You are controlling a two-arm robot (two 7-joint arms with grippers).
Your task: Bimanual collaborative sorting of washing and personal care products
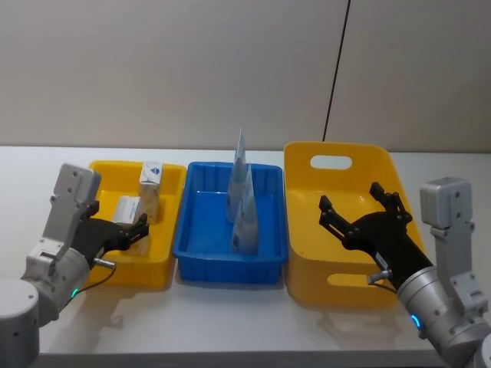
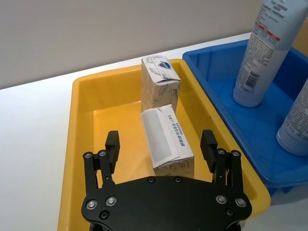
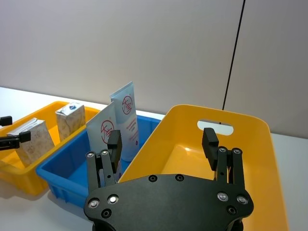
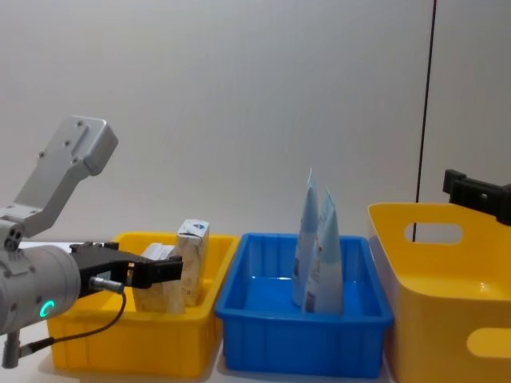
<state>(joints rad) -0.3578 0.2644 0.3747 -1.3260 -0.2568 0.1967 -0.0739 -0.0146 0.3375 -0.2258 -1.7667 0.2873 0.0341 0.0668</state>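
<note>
Two beige speckled packs sit in the small yellow tray (image 1: 103, 272): one upright (image 1: 150, 186) (image 2: 160, 84), one leaning a little. My left gripper (image 1: 136, 230) (image 2: 161, 144) (image 4: 164, 271) is open over this tray, and the leaning pack's near end sits between its fingers. Whether they touch it is unclear. Two pale-blue tubes (image 1: 238, 180) (image 1: 245, 222) (image 3: 126, 120) (image 4: 307, 231) stand in the blue tray (image 1: 192, 253). My right gripper (image 1: 353, 207) (image 3: 162, 143) hangs open over the large yellow bin (image 1: 307, 284), holding nothing.
The three containers stand side by side on the white table (image 1: 230, 330), nearly touching. The bin has a handle slot (image 1: 331, 162) in its far wall. A black cable (image 1: 337, 69) runs down the wall behind.
</note>
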